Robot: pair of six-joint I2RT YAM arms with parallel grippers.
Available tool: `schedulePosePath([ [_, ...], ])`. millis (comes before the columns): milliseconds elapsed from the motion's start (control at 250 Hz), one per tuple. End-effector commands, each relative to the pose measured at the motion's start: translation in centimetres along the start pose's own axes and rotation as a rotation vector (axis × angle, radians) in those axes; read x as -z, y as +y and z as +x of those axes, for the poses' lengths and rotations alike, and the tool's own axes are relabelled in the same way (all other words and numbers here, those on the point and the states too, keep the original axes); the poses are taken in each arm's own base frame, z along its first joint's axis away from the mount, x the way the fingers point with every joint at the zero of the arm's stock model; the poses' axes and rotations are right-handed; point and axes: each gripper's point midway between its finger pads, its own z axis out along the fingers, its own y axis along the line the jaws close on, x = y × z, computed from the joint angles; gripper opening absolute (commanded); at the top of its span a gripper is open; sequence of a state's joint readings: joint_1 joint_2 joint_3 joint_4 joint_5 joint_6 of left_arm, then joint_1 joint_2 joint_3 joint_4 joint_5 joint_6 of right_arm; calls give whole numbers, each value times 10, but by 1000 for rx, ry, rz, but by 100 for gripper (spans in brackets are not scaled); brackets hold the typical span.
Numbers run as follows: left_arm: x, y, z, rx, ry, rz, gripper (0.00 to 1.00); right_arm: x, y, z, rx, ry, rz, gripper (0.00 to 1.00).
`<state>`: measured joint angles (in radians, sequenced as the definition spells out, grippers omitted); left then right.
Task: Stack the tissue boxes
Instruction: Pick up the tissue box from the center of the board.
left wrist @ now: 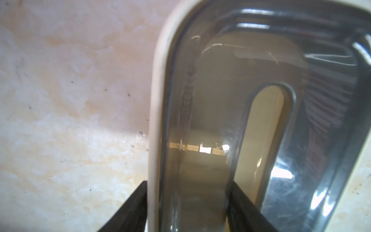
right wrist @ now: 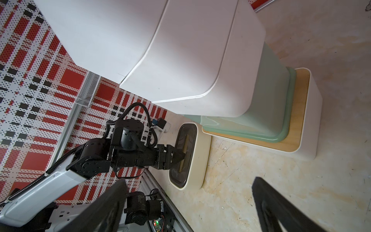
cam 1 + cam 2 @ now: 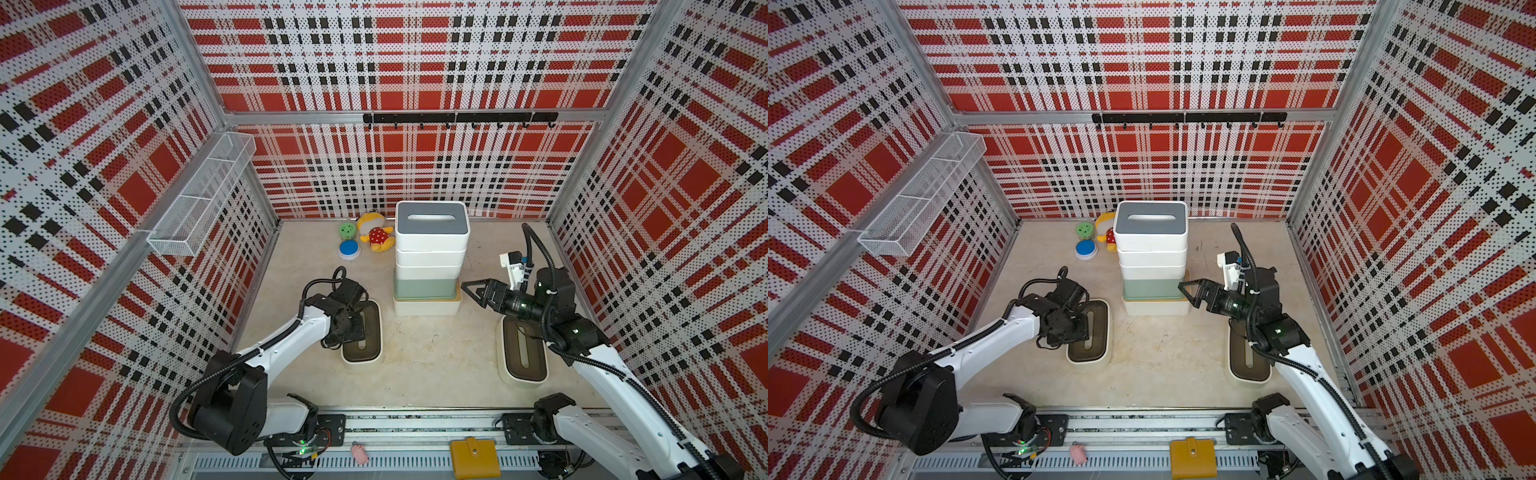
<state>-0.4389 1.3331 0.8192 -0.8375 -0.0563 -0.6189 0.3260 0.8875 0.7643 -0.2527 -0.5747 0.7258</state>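
Stack (image 3: 430, 257) of 5 tissue boxes at 12 o'clock: grey lid on top, pale-green 4th down, bamboo-lidded base. Left box (image 3: 368, 353) sits at 9 o'clock. I see the left gripper (image 3: 356, 328) open astride its long wall, 1 jaw outside, 1 in the slot (image 1: 265, 140). Right box (image 3: 521, 361) at 3 o'clock, partly under the right arm (image 3: 602, 361). Right gripper (image 3: 471, 293) jaws wide apart, hovering high by the stack.
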Motion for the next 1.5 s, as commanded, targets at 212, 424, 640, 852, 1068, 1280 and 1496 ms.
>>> schedulePosePath([
  [212, -19, 2, 11, -17, 46, -29, 65, 1, 11, -11, 39, -41, -29, 100],
  [424, -28, 6, 18, -5, 64, -43, 59, 1, 11, -11, 38, -41, -28, 100],
  [640, -26, 5, 17, -16, 49, -42, 53, 0, 10, -11, 35, -38, -27, 100],
  [852, -16, -4, 11, -41, 9, -11, 51, -1, 10, -12, 34, -38, -27, 100],
  [1068, 2, -9, 5, -53, -30, 19, 49, 0, 13, -12, 39, -37, -31, 100],
  [1280, 40, -19, -2, -86, -114, 97, 48, 1, 17, -13, 53, -38, -38, 100],
  [1496, 94, -45, -6, -244, -237, 236, 48, 4, 24, -12, 71, -34, -54, 100],
])
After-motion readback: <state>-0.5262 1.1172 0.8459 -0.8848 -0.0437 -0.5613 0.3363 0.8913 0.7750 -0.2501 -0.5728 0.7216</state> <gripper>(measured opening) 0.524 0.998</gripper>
